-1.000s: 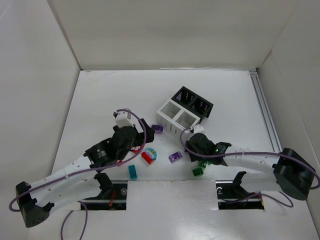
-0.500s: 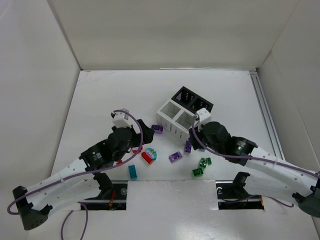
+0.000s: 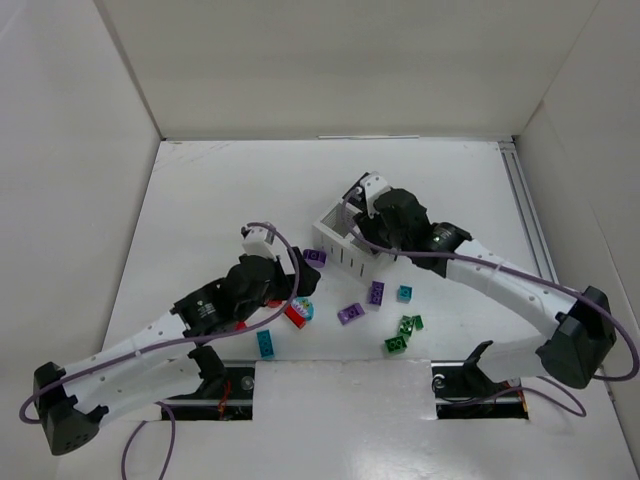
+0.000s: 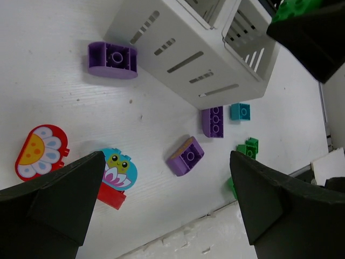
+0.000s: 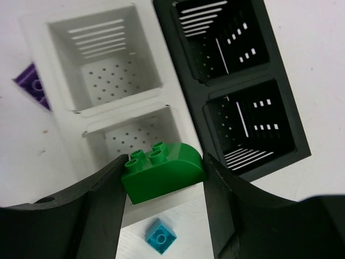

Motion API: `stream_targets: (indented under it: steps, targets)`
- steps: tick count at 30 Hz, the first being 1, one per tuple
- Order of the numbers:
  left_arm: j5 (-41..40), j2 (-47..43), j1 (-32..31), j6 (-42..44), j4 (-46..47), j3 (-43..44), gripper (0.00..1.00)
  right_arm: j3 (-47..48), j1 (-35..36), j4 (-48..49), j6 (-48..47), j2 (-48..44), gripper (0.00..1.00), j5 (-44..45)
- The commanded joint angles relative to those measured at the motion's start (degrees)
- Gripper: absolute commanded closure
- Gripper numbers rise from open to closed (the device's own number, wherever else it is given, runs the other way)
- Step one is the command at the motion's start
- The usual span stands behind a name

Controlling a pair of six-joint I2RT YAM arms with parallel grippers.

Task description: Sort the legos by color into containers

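My right gripper (image 5: 164, 160) is shut on a green lego (image 5: 167, 175) with a rounded edge and holds it above the nearer white container (image 5: 135, 137) of the 2x2 block; in the top view it (image 3: 366, 228) covers part of the block. Two white containers (image 3: 336, 228) and two black containers (image 5: 250, 124) look empty. My left gripper (image 4: 167, 183) is open and empty above the table, over loose legos: purple (image 4: 186, 156), purple (image 4: 214, 121), purple (image 4: 112, 59), teal (image 4: 240, 111), green (image 4: 247, 147) and red (image 4: 110, 197).
A teal flower-print piece (image 4: 118, 168) and a red flower-print piece (image 4: 40, 152) lie by the red brick. A teal brick (image 3: 265, 343) and three green bricks (image 3: 400, 335) lie near the front. A teal brick (image 5: 159, 237) lies beside the white bins. Cardboard walls enclose the table.
My right gripper has risen from the table near the green bricks and swung back over the containers with the green lego in it. My left arm has shifted slightly to the right.
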Motion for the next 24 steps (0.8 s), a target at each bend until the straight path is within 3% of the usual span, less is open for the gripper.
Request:
stream_targets:
  steps: [1, 5, 8, 11, 15, 19, 24]
  targets:
    - [4.26, 1.2, -0.05, 0.99, 3.62, -1.85, 0.0, -0.16, -2.65, 2.81, -1.11, -0.93, 0.64, -4.88]
    - [8.65, 4.1, -0.58, 2.39, 7.3, -2.91, 0.0, -2.97, -3.18, 4.13, -1.11, -4.08, 0.54, -6.19]
    - [10.07, 4.99, -0.58, 4.32, 8.98, -2.92, 0.01, -4.21, -3.18, 4.92, -1.72, -6.02, 0.35, -7.86]
    - [10.69, 6.74, -2.08, 4.94, 9.51, -1.78, 0.01, -4.73, -3.18, 5.45, -2.33, -7.43, 0.33, -9.45]
    - [9.29, 9.81, -5.32, 5.56, 9.51, -0.46, 0.01, -4.73, -3.18, 5.98, -4.18, -7.43, 0.22, -11.91]
    - [6.4, 13.5, -9.97, 6.78, 9.51, 3.05, 0.03, -4.12, -3.71, 1.59, -3.31, -9.18, 0.21, -9.64]
    - [2.26, 24.04, -21.82, 13.44, 10.92, 8.41, 0.05, -4.81, -10.97, -8.76, -0.05, -16.99, 0.13, -3.74]
